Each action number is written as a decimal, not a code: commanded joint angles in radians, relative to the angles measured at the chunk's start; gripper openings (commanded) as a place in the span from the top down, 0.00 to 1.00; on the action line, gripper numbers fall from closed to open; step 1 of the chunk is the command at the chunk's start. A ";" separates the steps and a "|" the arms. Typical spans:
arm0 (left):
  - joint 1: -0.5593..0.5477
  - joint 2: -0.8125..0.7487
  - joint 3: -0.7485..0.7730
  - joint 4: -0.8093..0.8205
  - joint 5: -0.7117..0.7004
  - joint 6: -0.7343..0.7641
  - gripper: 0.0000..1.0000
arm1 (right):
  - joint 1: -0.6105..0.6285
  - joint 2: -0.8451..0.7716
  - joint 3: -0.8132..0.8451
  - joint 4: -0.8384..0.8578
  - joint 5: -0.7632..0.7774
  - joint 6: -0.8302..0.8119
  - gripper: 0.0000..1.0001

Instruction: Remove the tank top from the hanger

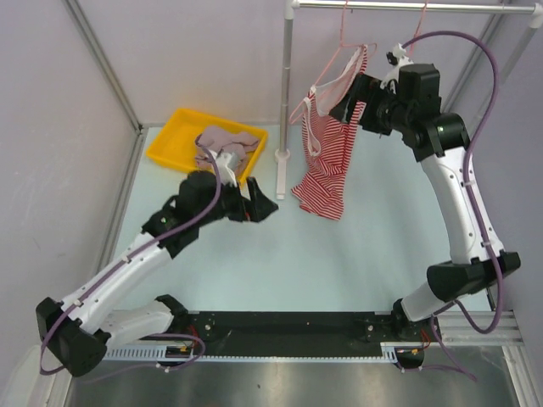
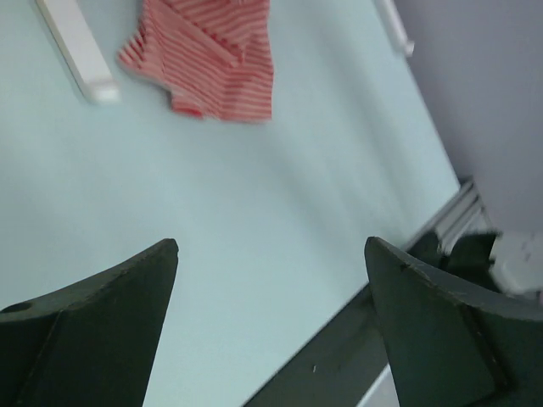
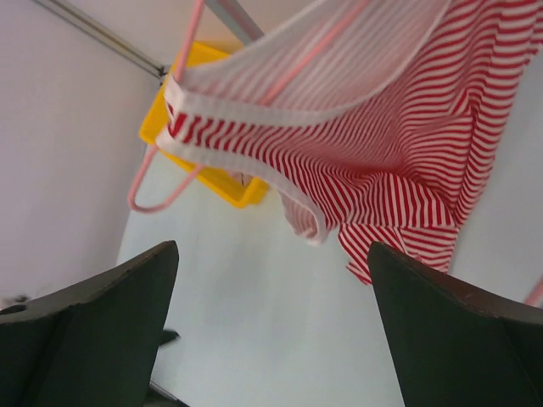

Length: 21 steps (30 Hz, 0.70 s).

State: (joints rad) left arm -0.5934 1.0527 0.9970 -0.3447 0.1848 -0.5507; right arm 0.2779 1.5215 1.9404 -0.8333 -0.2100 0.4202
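A red-and-white striped tank top (image 1: 329, 153) hangs from a pink hanger (image 1: 341, 52) on the rail, its hem resting on the table. It also shows in the right wrist view (image 3: 382, 144) with the pink hanger (image 3: 165, 182), and its hem shows in the left wrist view (image 2: 208, 59). My right gripper (image 1: 349, 100) is open and empty, close beside the top's upper right strap (image 3: 271, 246). My left gripper (image 1: 265, 205) is open and empty, well above the table left of the hem (image 2: 271, 246).
A yellow bin (image 1: 182, 140) with a mauve garment (image 1: 225, 146) stands at the back left. The white rack post (image 1: 285, 76) and its foot (image 1: 281, 163) stand just left of the top. The rail (image 1: 416, 7) runs across the top.
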 commanded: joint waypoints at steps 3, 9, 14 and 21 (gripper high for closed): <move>-0.210 -0.154 -0.317 0.114 -0.059 -0.139 0.06 | 0.000 0.141 0.251 0.085 -0.042 0.072 0.02; -0.425 -0.183 -0.449 0.280 -0.122 -0.235 0.07 | -0.036 0.233 0.324 0.230 -0.040 0.195 0.14; -0.514 -0.146 -0.414 0.288 -0.183 -0.210 0.08 | -0.039 0.311 0.351 0.330 -0.040 0.244 0.23; -0.516 -0.174 -0.408 0.266 -0.183 -0.192 0.07 | -0.028 0.417 0.413 0.425 -0.065 0.305 0.36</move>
State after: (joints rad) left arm -1.1038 0.9043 0.5518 -0.1135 0.0288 -0.7441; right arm 0.2405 1.9015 2.2856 -0.5213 -0.2543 0.6727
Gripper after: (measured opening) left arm 0.926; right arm 0.690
